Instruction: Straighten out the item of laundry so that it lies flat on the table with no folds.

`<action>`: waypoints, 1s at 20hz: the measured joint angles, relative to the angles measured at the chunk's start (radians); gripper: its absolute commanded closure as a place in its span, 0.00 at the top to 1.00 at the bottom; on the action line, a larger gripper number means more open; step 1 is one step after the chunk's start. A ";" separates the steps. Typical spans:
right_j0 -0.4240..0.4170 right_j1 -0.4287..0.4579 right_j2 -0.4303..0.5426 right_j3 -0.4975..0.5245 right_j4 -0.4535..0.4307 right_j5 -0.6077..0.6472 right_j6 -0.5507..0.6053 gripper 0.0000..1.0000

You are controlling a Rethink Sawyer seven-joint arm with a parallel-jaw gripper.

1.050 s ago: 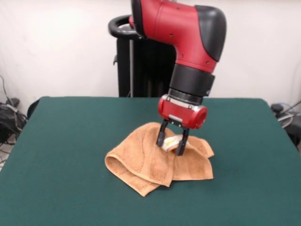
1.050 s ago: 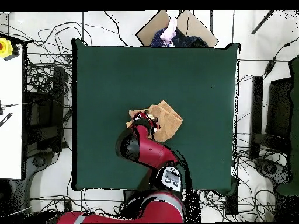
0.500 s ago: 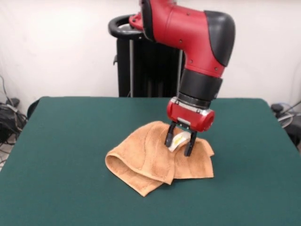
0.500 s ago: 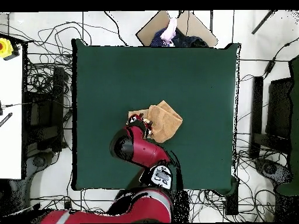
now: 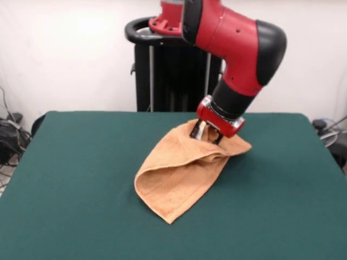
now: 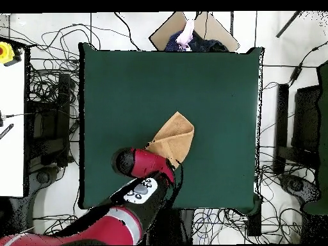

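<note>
The item of laundry (image 5: pixel 179 173), an orange-tan towel, lies folded on the table, my gripper's fingers pushed into it. It slopes down to a corner resting on the table (image 5: pixel 81 162) nearer the camera. The gripper is tilted and open at the towel's upper edge, a little above the table past its middle. From overhead the towel (image 6: pixel 176 136) shows as a folded wedge on the green table (image 6: pixel 128 83). There the red arm (image 6: pixel 138 163) covers the gripper and that edge.
A black stand (image 5: pixel 162 70) rises behind the table's far edge. Cables lie on the floor all round the table. A box with cloths on it shows beyond the table's top edge in the overhead view. A white bench (image 6: pixel 11 115) stands to the left.
The gripper has moved straight back from the camera in the front view. It pulled the towel's edge with it, drawing the crumpled heap out into a long folded drape.
</note>
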 measured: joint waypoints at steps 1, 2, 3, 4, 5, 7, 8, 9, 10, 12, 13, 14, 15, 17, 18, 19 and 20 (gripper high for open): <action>-0.002 0.005 -0.002 -0.005 -0.008 0.008 0.000 1.00; -0.007 0.010 -0.002 -0.007 -0.014 0.007 0.000 1.00; -0.012 0.014 -0.002 -0.010 -0.020 0.005 0.000 1.00; -0.024 0.020 0.000 -0.011 -0.028 -0.013 0.000 1.00; -0.037 0.026 0.002 -0.012 -0.035 -0.031 0.000 1.00; -0.094 0.040 0.017 -0.012 -0.068 -0.128 0.000 0.00; -0.099 0.041 0.019 -0.012 -0.072 -0.137 0.000 0.00; -0.108 0.042 0.021 -0.012 -0.080 -0.154 0.000 0.00; -0.125 0.041 0.027 -0.011 -0.099 -0.182 0.000 0.00; -0.141 0.036 0.033 -0.012 -0.124 -0.194 0.000 0.00; -0.145 0.034 0.036 -0.012 -0.129 -0.194 0.000 0.00; -0.149 0.031 0.039 -0.012 -0.136 -0.194 0.000 0.00; -0.154 0.028 0.044 -0.012 -0.145 -0.194 0.000 0.00; -0.171 0.017 0.060 -0.011 -0.169 -0.193 0.000 0.00; -0.179 0.012 0.067 -0.009 -0.178 -0.193 0.000 0.00; -0.186 0.007 0.073 -0.007 -0.188 -0.194 0.000 0.00; -0.192 0.003 0.078 -0.006 -0.193 -0.194 0.000 0.00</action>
